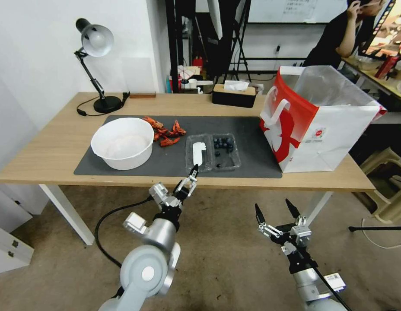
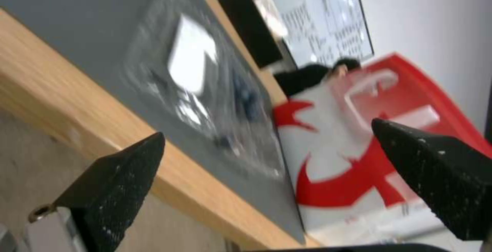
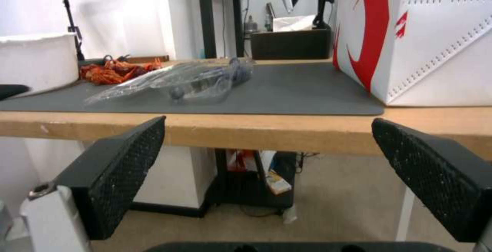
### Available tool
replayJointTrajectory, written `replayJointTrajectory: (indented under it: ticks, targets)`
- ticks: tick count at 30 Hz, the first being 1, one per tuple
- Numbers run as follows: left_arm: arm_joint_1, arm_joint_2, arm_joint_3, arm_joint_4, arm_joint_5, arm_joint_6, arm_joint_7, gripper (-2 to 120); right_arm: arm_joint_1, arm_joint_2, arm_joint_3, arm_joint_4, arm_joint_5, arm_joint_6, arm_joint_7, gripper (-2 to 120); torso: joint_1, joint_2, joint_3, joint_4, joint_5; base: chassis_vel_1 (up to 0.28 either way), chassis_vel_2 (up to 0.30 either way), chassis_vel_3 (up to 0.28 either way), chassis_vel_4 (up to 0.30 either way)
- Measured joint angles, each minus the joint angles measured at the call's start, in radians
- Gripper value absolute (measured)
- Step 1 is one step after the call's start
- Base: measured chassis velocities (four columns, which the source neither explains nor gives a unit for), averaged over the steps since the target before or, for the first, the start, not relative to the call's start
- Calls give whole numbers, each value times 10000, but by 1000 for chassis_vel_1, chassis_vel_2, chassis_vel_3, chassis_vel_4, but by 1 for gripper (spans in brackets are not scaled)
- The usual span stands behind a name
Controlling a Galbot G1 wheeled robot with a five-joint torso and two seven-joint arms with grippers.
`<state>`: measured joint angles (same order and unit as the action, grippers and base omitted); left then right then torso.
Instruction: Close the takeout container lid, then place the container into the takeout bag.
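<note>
- From the head camera I see the takeout container (image 1: 226,152) lying open on the dark mat (image 1: 252,147) on the desk (image 1: 53,147) — blueberries in the tray half, and the lid (image 1: 198,155) folded flat to the left of it, label up. The white bowl (image 1: 122,142) sits on the mat to the left of the box, with orange crayfish (image 1: 166,131) just behind, between bowl and box. The takeout bag (image 1: 321,121) stands upright at the mat's right end, mouth open, clear liner showing. A black tissue box (image 1: 233,95) is at the desk's far edge and a desk lamp (image 1: 94,65) at the far left corner.
- Same view: my left gripper (image 1: 191,179) sits at the desk's near edge, just short of the lid, tips pointing at it, jaws spread and holding nothing. The right gripper (image 1: 276,211) hangs lower, off the desk and out in front of it, jaws wide apart and empty.
- Left wrist camera: blurred, but between the two dark fingertips (image 2: 118,179) I can make out the lid (image 2: 192,59) with its white label on the mat, blueberries beyond it, and the red-and-white bag (image 2: 369,159) farther along.
- Right wrist camera: level with the desk edge. The container (image 3: 205,77) rests on the mat, well apart from the bag (image 3: 430,44) — the bowl (image 3: 36,61) and crayfish (image 3: 115,71) at the other side. The jaws stand open below the desk top.
</note>
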<state>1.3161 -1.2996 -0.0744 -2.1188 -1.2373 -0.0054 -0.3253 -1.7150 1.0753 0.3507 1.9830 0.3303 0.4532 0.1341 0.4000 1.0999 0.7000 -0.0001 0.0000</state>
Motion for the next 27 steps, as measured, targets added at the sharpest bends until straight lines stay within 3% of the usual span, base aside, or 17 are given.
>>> replayJointTrajectory:
  ticks: [12,27]
  targets:
    - [-1074,-138,567,624,-632,144,-313,100,-356,477,115,77,-437,-42,48,100,0,0,0,0,0,0,0,0,0]
    - [-1999,-692,947,1298,-830,103,-795,100,-432,445,215,-88,-493,-15,18,100,0,0,0,1,0,0,0,0,0]
